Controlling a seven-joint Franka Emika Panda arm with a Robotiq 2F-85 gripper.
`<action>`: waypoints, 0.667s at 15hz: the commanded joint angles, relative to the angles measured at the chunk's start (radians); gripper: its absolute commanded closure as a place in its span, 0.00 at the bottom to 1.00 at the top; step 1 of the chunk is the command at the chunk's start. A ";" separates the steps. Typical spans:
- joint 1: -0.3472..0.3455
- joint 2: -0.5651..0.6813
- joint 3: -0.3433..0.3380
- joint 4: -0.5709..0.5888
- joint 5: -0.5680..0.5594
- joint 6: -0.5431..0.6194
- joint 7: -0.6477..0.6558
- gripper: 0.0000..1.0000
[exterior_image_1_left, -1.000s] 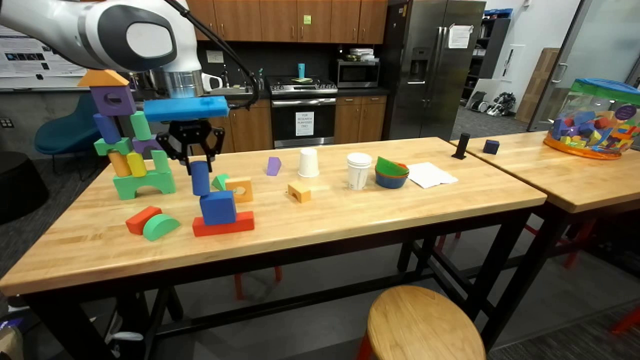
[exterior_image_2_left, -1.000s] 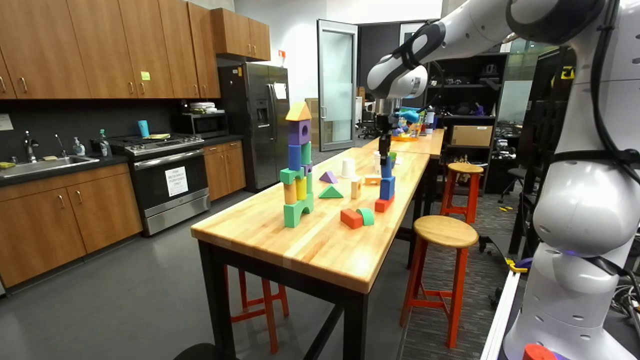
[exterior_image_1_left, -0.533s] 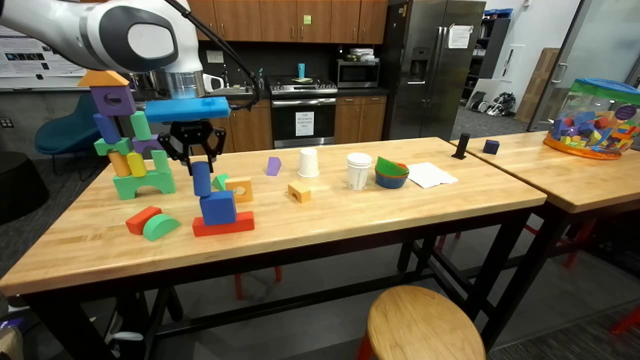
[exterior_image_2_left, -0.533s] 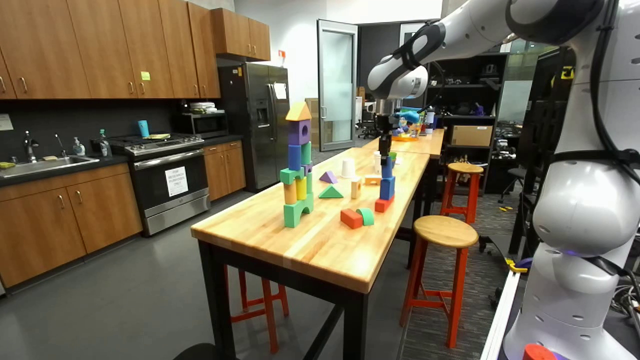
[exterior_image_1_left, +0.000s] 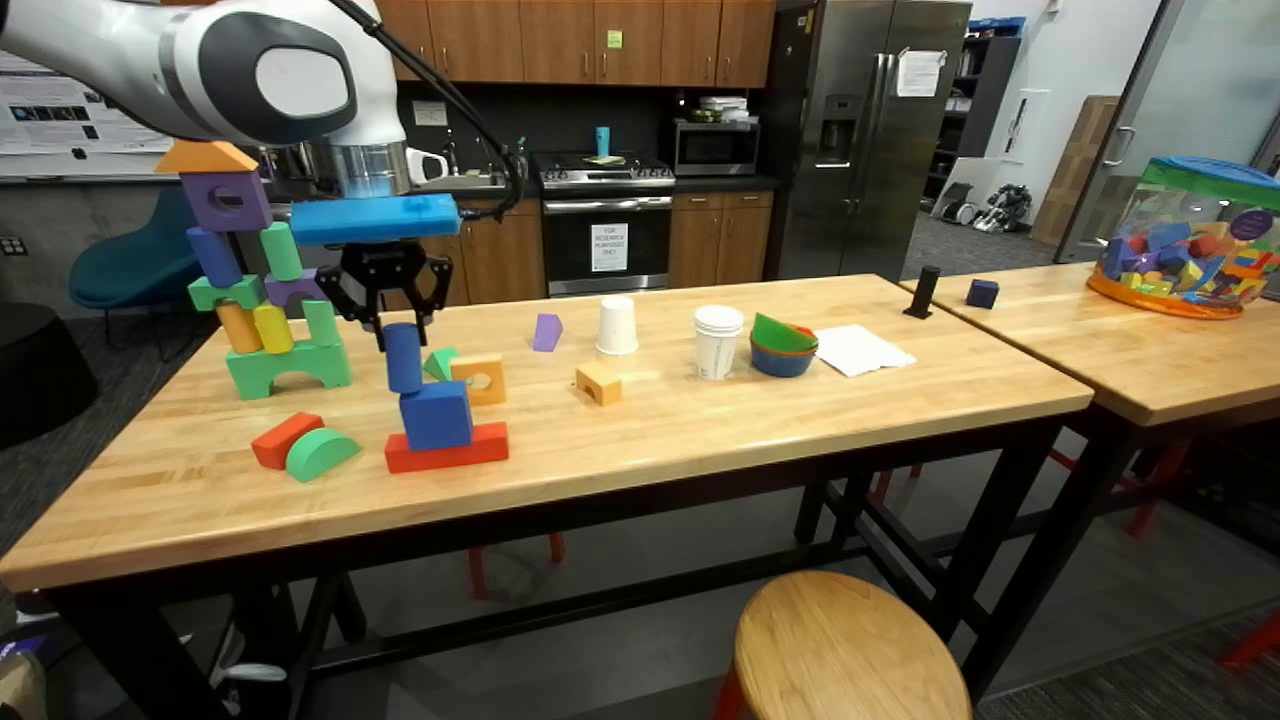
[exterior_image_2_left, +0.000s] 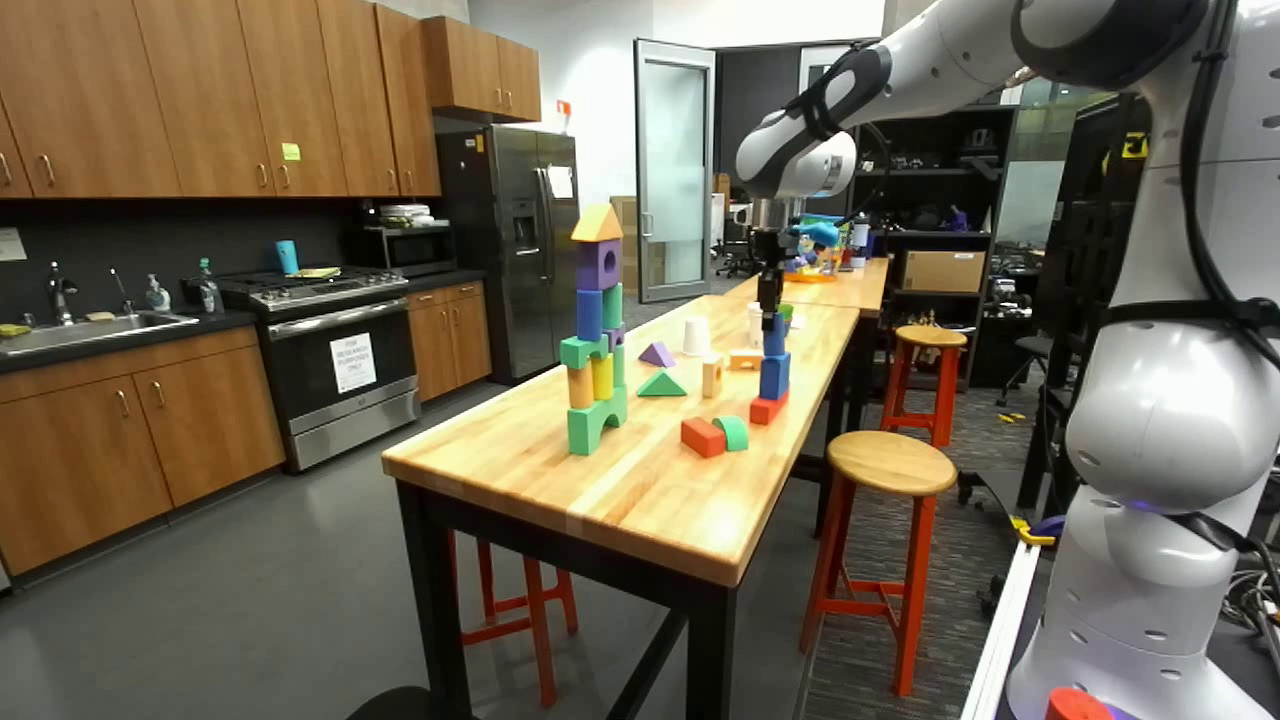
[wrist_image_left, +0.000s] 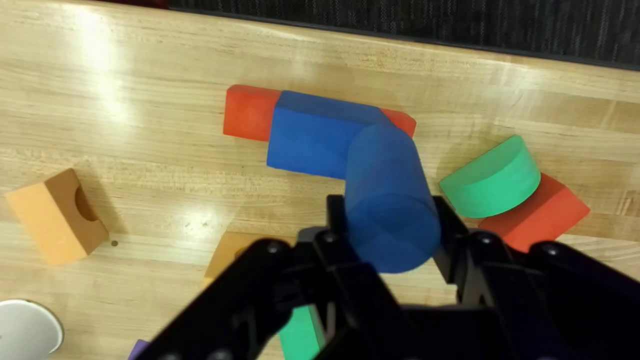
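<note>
Wrist view, looking down past the fingers (wrist_image_left: 451, 240): they grasp a blue cylinder (wrist_image_left: 392, 200) near its upper end — one finger to each side, the round top showing between them. Below the fingers, the cylinder's lower end comes to one end of a blue block (wrist_image_left: 315, 135), which sits on a long red block (wrist_image_left: 250, 112) on the bench (wrist_image_left: 150, 165). Both exterior views show this stack under the fingers, with the cylinder close to upright; whether it bears on the blue block or hangs just above it, I cannot tell.

Its dull, even surface suggests foam, so I would judge it light, slightly springy under a squeeze, hard to break and not very slippery. Being round, it could swivel if pinched off its centre line. The sound hold is across its full width, on opposite sides and high up, leaving the blue block free — much as the fingers sit here.

Right of the fingers in the wrist view, a green half-round (wrist_image_left: 492, 180) lies against a red brick (wrist_image_left: 537, 215). Well to their left are a notched orange block (wrist_image_left: 57, 215) and a white cup (wrist_image_left: 27, 330). Partly hidden by the black linkage behind the fingers are a holed orange block (wrist_image_left: 225, 252) and a green piece (wrist_image_left: 300, 332). Well apart from the fingers, in both exterior views, stands a tower of coloured blocks (exterior_image_2_left: 590, 320).
</note>
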 joint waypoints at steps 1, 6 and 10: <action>-0.001 -0.018 -0.001 -0.016 -0.002 0.008 0.011 0.83; -0.002 -0.025 -0.003 -0.030 0.002 0.013 0.007 0.83; -0.001 -0.028 -0.003 -0.042 -0.001 0.011 0.001 0.83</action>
